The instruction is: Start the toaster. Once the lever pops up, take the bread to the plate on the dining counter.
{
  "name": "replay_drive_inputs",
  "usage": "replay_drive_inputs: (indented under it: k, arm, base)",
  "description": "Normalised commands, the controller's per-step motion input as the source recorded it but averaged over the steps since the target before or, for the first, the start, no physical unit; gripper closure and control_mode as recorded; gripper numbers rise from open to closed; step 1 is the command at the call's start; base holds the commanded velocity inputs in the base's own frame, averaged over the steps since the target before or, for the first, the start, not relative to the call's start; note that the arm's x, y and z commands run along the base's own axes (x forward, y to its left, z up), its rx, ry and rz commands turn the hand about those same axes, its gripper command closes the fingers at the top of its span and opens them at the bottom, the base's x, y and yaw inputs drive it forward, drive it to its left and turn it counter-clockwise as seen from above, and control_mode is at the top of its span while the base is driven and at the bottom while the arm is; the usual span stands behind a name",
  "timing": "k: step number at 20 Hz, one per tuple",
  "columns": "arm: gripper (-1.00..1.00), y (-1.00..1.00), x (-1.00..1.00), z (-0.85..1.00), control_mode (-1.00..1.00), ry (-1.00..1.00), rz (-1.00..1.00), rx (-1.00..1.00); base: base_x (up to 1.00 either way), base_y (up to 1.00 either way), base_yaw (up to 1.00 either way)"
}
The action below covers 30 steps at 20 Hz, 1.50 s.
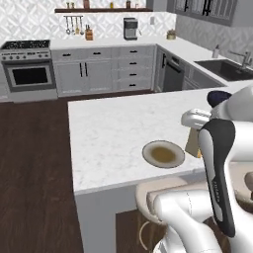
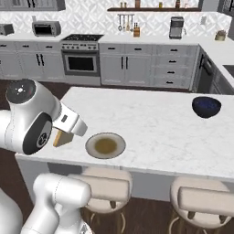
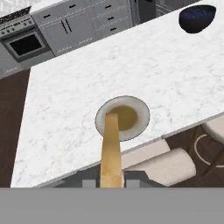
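Gripper (image 3: 111, 183) closed on the bread (image 3: 111, 148), held edge-on above the near edge of the dining counter (image 3: 87, 83) with its far end over the plate (image 3: 141, 114); best to advance until centred, lay the slice flat, lower, then release.

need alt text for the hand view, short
A slice of bread held edge-on in the gripper hangs over the near edge of a plate on the dining counter. A dark blue bowl sits at the far corner.
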Motion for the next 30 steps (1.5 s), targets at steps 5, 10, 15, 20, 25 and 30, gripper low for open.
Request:
replay_drive_inputs:
  k: [5, 10, 15, 20, 25, 30]
  arm:
    - [1.0, 0.0, 0.0, 0.0, 1.0, 0.0, 0.0, 0.0]
    - [1.0, -0.29, 0.53, -0.24, -1.0, 0.0, 0.21, 0.22]
    - [1.0, -0.02, 0.66, -0.74, -1.0, 0.0, 0.43, 0.23]
    - [1.0, 0.46, 0.84, -0.88, -1.0, 0.0, 0.37, 0.1]
    - [1.0, 0.37, 0.79, -0.8, -1.0, 0.0, 0.13, 0.03]
    - [1.0, 0.12, 0.24, -0.76, -1.0, -0.05, 0.0, 0.0]
  base:
    - [0.43, -0.76, 0.31]
    - [0.16, -0.08, 0.04]
    - [0.0, 0.0, 0.0]
    - [0.0, 0.0, 0.0]
    - [0.0, 0.0, 0.0]
    - [0.0, 0.0, 0.0]
